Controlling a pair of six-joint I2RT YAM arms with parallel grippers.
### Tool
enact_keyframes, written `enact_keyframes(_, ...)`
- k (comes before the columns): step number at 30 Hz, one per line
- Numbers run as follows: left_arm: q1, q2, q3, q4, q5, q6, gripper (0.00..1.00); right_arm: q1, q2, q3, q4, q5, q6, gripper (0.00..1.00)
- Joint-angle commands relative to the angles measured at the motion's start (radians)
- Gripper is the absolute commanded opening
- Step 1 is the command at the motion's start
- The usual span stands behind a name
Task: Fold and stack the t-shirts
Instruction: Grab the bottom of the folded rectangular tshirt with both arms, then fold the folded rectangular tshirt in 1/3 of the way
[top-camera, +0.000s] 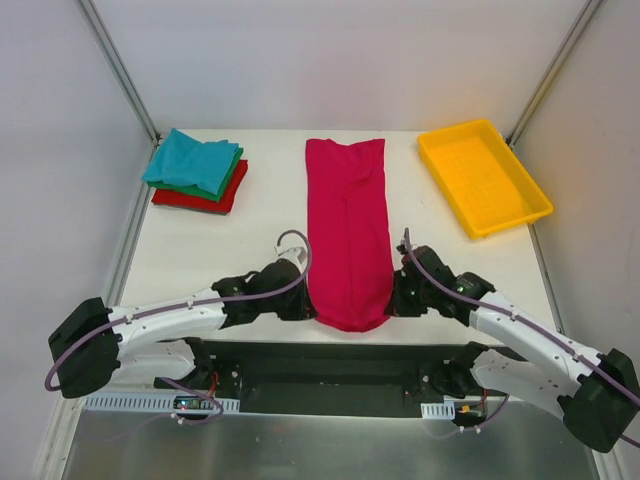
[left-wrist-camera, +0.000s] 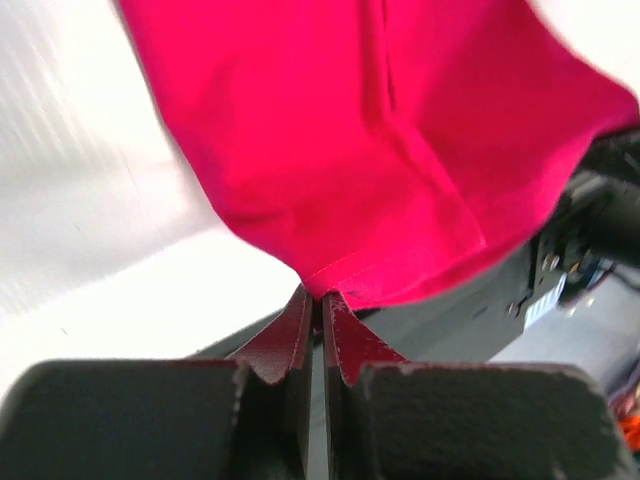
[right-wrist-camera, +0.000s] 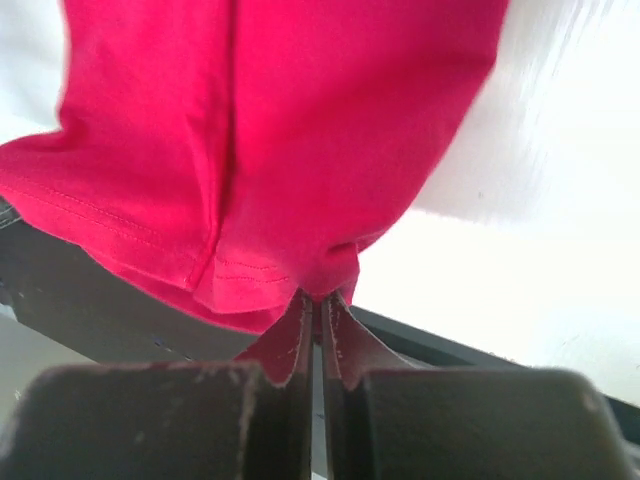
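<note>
Both of my arms are low at the near edge of the table (top-camera: 220, 250), one on each side of the magenta t-shirt (top-camera: 345, 230). The shirt lies down the middle of the table as one long narrow strip. Its far end is close to the table's far edge, and its rounded near end reaches right to the near edge.

My left gripper (left-wrist-camera: 318, 298) has its fingers pressed together, with only a sliver between the tips. They are pinching the stitched hem at the shirt's near-left corner, and the cloth fans up and away from the tips.

It's the same on the other side. My right gripper (right-wrist-camera: 318, 297) is clamped tight on the near-right corner, and the hem bunches into a small pucker just where the fingers meet. A folded edge with a double row of stitching runs up the cloth from there.

At the table's far-left corner sits the folded stack. The teal tee (top-camera: 195, 160) is on top and a little rumpled, the green tee (top-camera: 230, 178) shows only as an edge beneath it, and the red tee (top-camera: 195, 198) is at the bottom.

The yellow tray (top-camera: 483, 178) sits at the table's far-right corner, turned at an angle to the table edges. Neither the stack nor the tray touches the magenta strip.
</note>
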Motion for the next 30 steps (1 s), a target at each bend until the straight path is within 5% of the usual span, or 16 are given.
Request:
enact_keyframes(1, 0.107, -0.007, 0.107, -0.036, -0.027, 0.103, 0.0, -0.042, 0.048, 0.139, 0.002, 0.092, -0.092, 0.0)
enact_keyframes(16, 0.417, 0.335, 0.498, -0.053, 0.056, 0.297, 0.0, -0.291, 0.499, 0.567, 0.158, 0.066, -0.276, 0.0)
enact_keyframes(30, 0.553, 0.664, 0.771, -0.061, 0.15, 0.407, 0.0, -0.397, 0.837, 0.806, 0.238, 0.006, -0.301, 0.01)
